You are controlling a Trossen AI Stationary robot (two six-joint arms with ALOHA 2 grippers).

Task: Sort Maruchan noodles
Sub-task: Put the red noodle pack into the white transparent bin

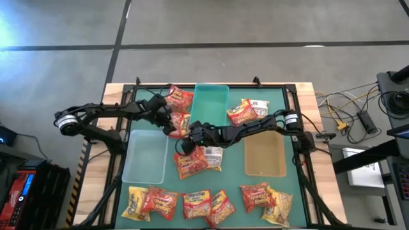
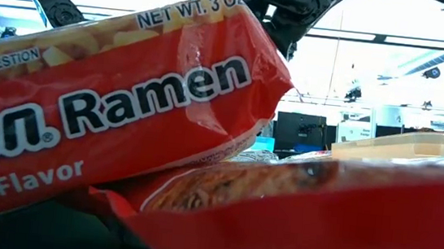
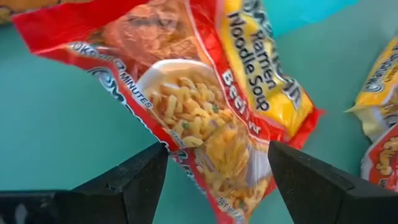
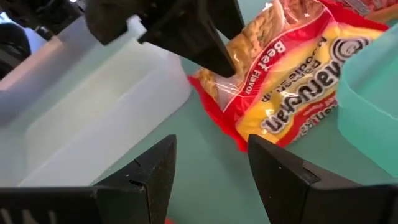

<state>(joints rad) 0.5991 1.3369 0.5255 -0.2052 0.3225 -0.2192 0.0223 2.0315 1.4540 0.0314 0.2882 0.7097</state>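
Noodles crowd the near edge of the table (image 1: 115,89): a row of packets (image 1: 192,203) runs along the front, some overlapping, and the low view is filled by one red beef packet (image 2: 116,122) propped on another. Just behind that row, two more packets lie between the clear bin (image 1: 144,160) and the tan bin (image 1: 265,156), both of which look empty. Right above their far edge hangs the right gripper (image 1: 186,145), its fingers part way apart with nothing between them, pointed toward the clear bin and the packet beyond. That next packet, a red and yellow beef one (image 3: 211,106), lies flat on the mat beside the teal bin (image 1: 211,102), and the left gripper (image 1: 171,124) is down over it with its fingers (image 3: 134,180) spread wide, one on each side, not yet pinching. Farther back, another packet (image 1: 179,97) sits left of the teal bin and two more (image 1: 246,110) to its right. By my reading, sorting has barely begun and the step in hand is the left arm's pick. The next move calls for lowering onto the crinkly wrapper, pinching it firmly, then lifting it clear before carrying it to its bin.
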